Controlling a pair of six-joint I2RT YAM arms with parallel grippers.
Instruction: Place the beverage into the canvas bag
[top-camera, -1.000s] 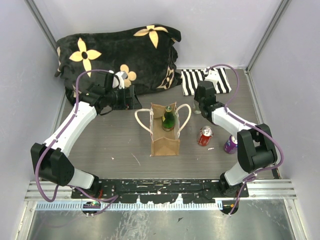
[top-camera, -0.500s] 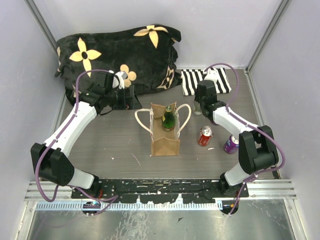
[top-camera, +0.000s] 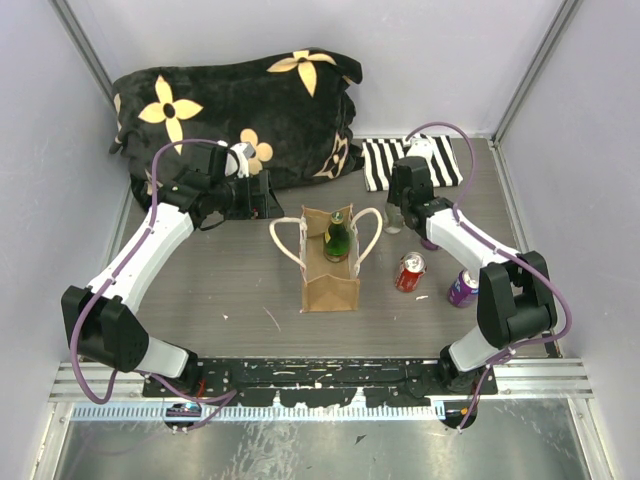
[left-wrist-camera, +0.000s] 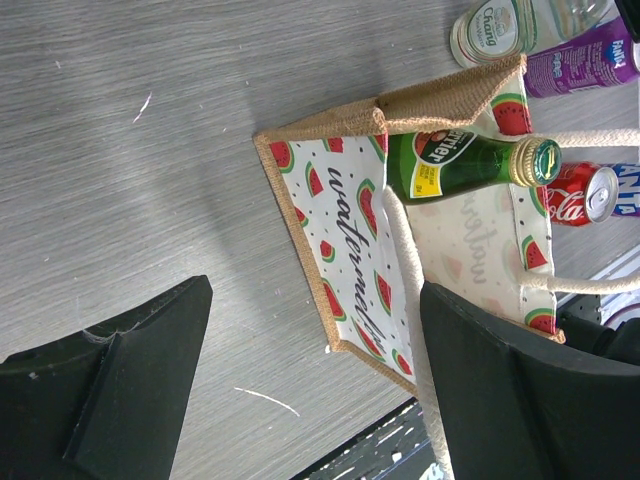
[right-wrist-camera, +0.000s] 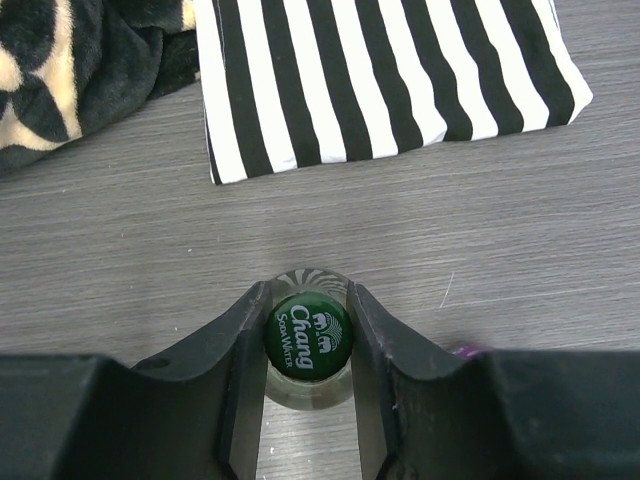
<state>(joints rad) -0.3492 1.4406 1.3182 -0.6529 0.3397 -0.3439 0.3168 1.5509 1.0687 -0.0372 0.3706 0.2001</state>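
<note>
Now, nearest the arm bases on the grey wood-grain surface (top-camera: 200, 300), a purple drink can (top-camera: 461, 288) and a red cola can (top-camera: 410, 271) stand to the right of the small tan canvas bag with cream rope handles (top-camera: 330, 285). The bag stands upright, mouth open, with a green glass bottle (top-camera: 337, 238) already inside. A little farther back, the right tool (right-wrist-camera: 308, 305) is clamped on the neck of the beverage, a clear glass soda-water bottle with a green cap (right-wrist-camera: 308, 338). The bottle stands upright near the bag's right handle, and I cannot tell whether its base has left the surface. The left tool (left-wrist-camera: 315, 295), spread wide and holding nothing, hangs beside the bag's far left corner. To do this step well, I judge the bottle should rise straight until its base clears the rim and the rope loop, then travel left and come down upright in the free part of the mouth, beside the green bottle. The right handle loops out toward the bottle and could snag it, while the cans sit nearer, off that path. Just behind the right tool lies a black-and-white striped cloth (top-camera: 410, 160). A black cushion with cream flowers (top-camera: 230, 100) fills the back left, and the wall is close on the right.
</note>
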